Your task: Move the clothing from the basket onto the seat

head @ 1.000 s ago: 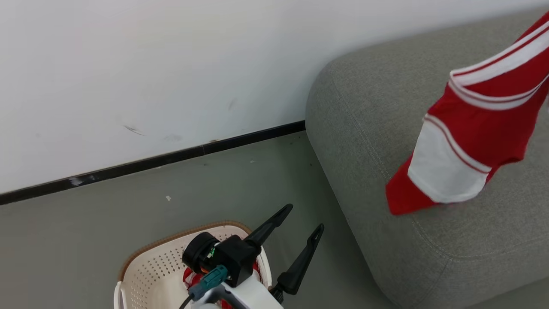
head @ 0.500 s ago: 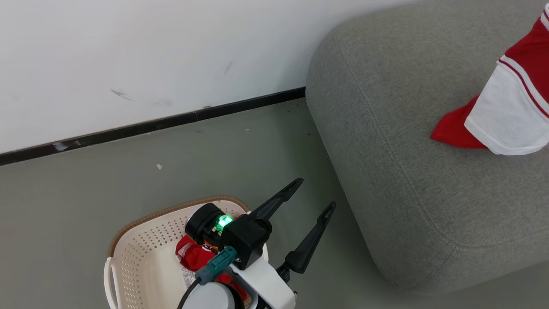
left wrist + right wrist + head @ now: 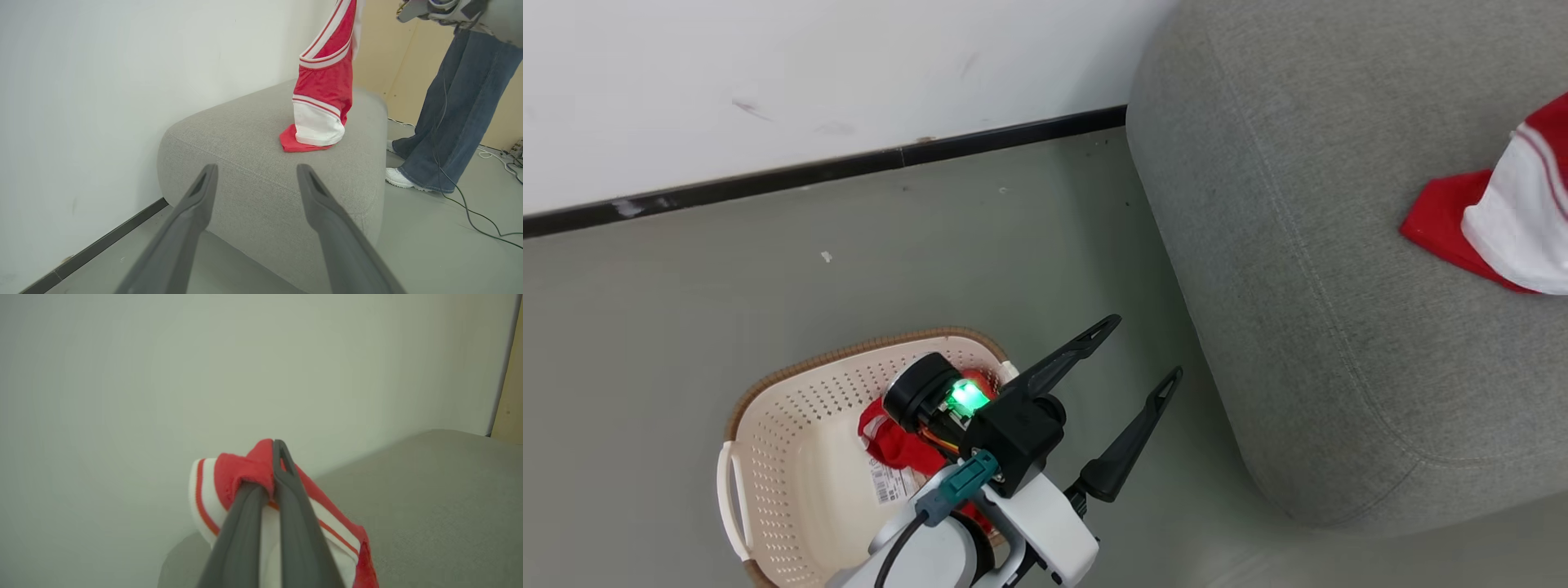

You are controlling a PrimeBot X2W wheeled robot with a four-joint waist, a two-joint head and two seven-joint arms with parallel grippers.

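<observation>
At the left of the head view the basket [image 3: 792,408] stands on the grey floor [image 3: 686,310], with a red garment [image 3: 894,445] lying inside it. Just right of it the left gripper [image 3: 1145,347] hovers, fingers spread wide and empty, pointing toward the seat [image 3: 1298,286]. Farther right, a red-and-white garment [image 3: 1503,229] hangs with its lower end resting on the seat top. The right gripper [image 3: 267,467] is clamped tight on its upper fold.
</observation>
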